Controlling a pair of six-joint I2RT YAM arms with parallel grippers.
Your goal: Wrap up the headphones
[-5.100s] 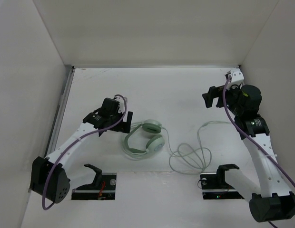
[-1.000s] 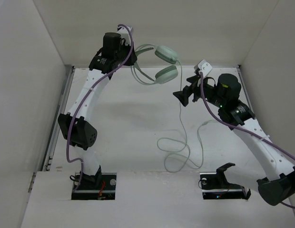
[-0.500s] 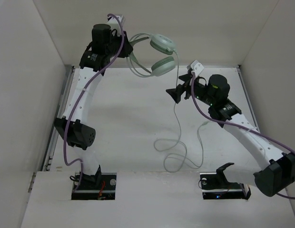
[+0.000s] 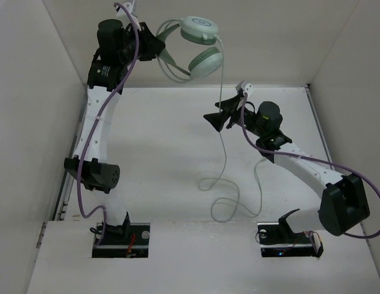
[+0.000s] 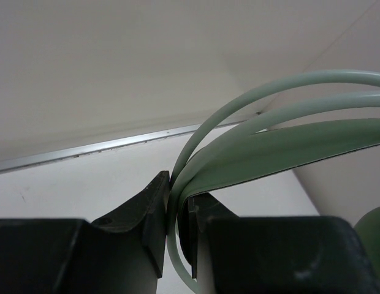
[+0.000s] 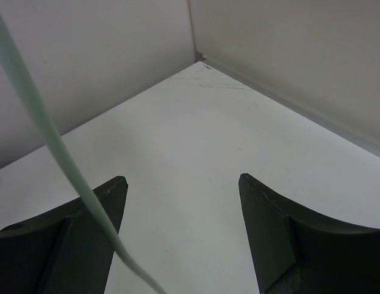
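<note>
The pale mint headphones point(image 4: 201, 46) hang high in the air near the back wall, both ear cups to the right of my left gripper point(image 4: 154, 48). That gripper is shut on the thin headband point(image 5: 282, 144), which is pinched between its black fingers point(image 5: 154, 208). From the cups the thin cable point(image 4: 223, 131) drops past my right gripper point(image 4: 213, 118) and ends in loose loops point(image 4: 230, 199) on the white table. My right gripper point(image 6: 182, 184) stands open. The cable point(image 6: 46, 131) crosses in front of its left finger point(image 6: 92, 226), and nothing is clamped.
White walls enclose the table on three sides, and the back wall point(image 4: 269, 37) is close behind the headphones. A metal rail point(image 4: 75, 153) runs along the left edge. Two black stands point(image 4: 124, 233) point(image 4: 289, 236) sit at the near edge by the arm bases.
My left arm has lifted the headphones higher and toward the back wall. My right gripper has moved left and reached the hanging cable, and more cable has risen off the table.
</note>
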